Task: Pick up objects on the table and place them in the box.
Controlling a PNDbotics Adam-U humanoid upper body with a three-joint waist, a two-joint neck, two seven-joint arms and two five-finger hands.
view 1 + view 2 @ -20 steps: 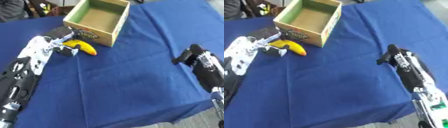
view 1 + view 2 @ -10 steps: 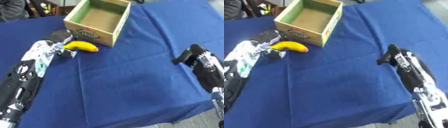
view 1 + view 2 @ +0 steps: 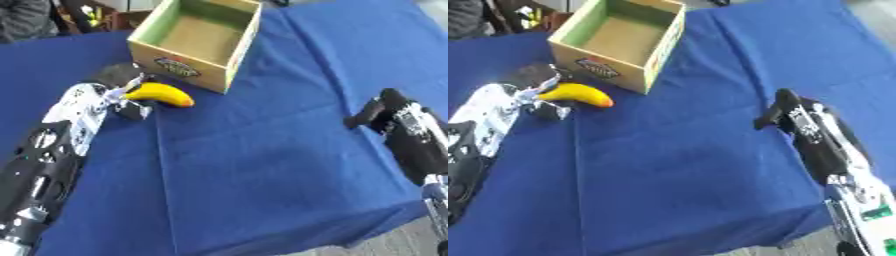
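A yellow banana (image 3: 160, 94) is seen in the upper left of the frame, its stem end between the open fingers of the left hand (image 3: 121, 92). Whether it rests on the blue-covered surface (image 3: 262, 165) or is lifted just off it cannot be told. It is just in front of the cardboard box (image 3: 198, 42), close beside the near wall, so presumably only a short lift over the rim is needed. The box stands open at the top and appears empty, its opening unobstructed. The right hand (image 3: 779, 111) is seen at the right edge, well apart from the banana, its fingers curled with nothing held, apparently kept aside while the left arm works.
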